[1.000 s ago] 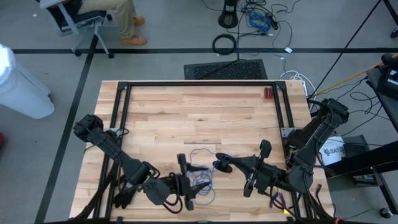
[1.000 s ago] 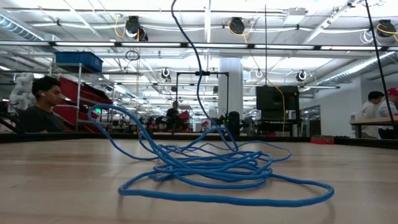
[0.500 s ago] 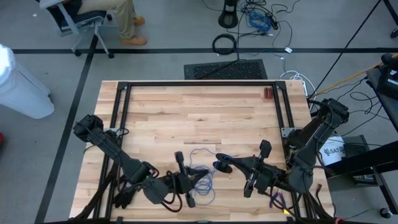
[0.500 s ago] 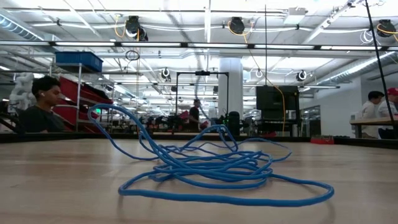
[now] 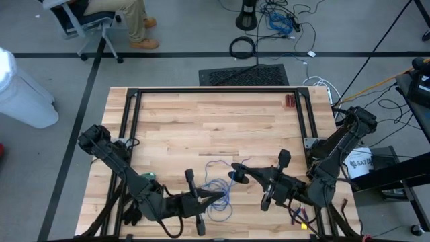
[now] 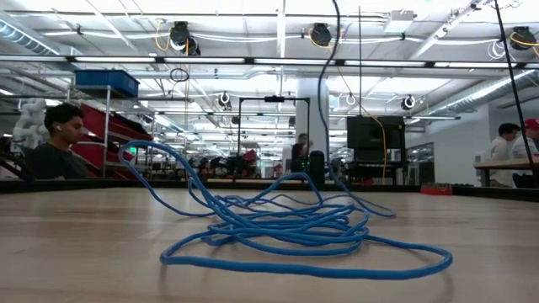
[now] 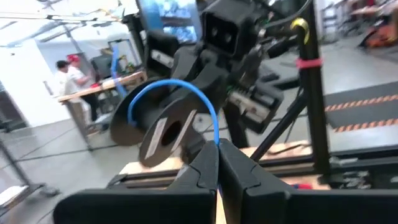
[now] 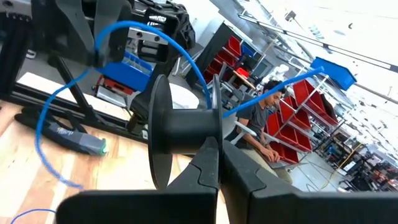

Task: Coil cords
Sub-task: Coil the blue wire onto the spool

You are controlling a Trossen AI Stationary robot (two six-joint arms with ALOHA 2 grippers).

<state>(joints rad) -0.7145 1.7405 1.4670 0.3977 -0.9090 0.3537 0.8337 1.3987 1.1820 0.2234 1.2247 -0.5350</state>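
The cords are one thin blue wire. Most of it lies as a loose heap [image 5: 218, 205] [image 6: 278, 231] on the wooden table near the front edge. One strand [image 6: 335, 84] rises from the heap. My left gripper [image 5: 218, 195] [image 7: 217, 146] points level toward the table's right, high above the heap, and is shut on the wire. From there the wire arcs [image 7: 180, 87] [image 8: 155, 34] up and over to a black spool [image 5: 238, 177] [image 7: 158, 127] [image 8: 180, 130]. My right gripper [image 5: 252, 176] [image 8: 216, 146] faces the left one and is shut on that spool. My left gripper pinches a single strand of the blue wire [image 7: 216, 138] between its two fingers. The fingers come level from the table's left. The wire curves up from the fingers in a slack arc to the spool. My right gripper pinches the rim of the spool's thin flange [image 8: 214, 127] between its two fingers. They come level from the table's right. The spool is lifted clear of the table with its axis roughly level.
Black frame rails [image 5: 131, 121] run along the table's left, far and right sides. A small red thing [image 5: 289, 101] lies at the far right. A dark tool with a grey tip [image 8: 68, 140] lies by the left arm. People [image 6: 59, 147] sit in the room beyond.
My left gripper has tipped up to level, risen a little and turned toward the spool. The strand rising from the heap now stands farther right in the low view. The heap itself has stayed put.
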